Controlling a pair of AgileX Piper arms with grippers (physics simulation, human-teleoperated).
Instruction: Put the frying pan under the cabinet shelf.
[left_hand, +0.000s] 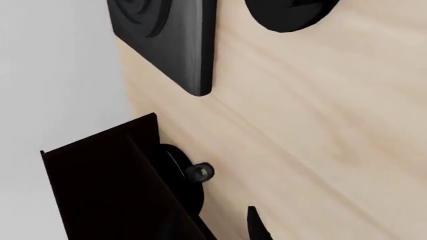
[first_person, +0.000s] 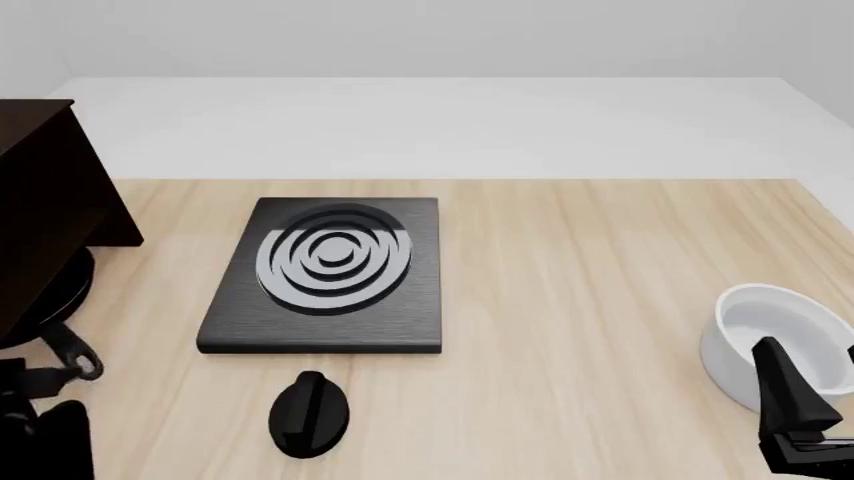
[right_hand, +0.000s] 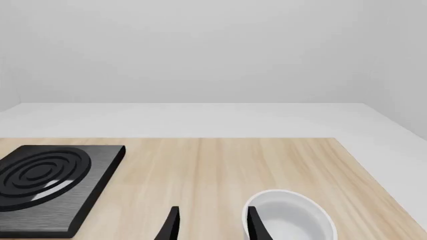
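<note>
Pale wood counter (first_person: 587, 280): glossy black round frying pan (first_person: 64, 290) sits far left, tucked beneath dark brown wooden cabinet shelf (first_person: 47, 210), handle protruding near; left fingers' state indeterminable, right fingers (right_hand: 211, 222) parted, empty, resting clear.

Your frying pan (first_person: 64, 300) sits mostly hidden beneath the cabinet shelf (first_person: 47, 220) (only rim and handle show).

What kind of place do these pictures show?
Probably a simulated kitchen worktop: a black stove plate with silver rings, a frying pan tucked under a dark wooden cabinet, and a white bowl on a pale wooden table.
</note>
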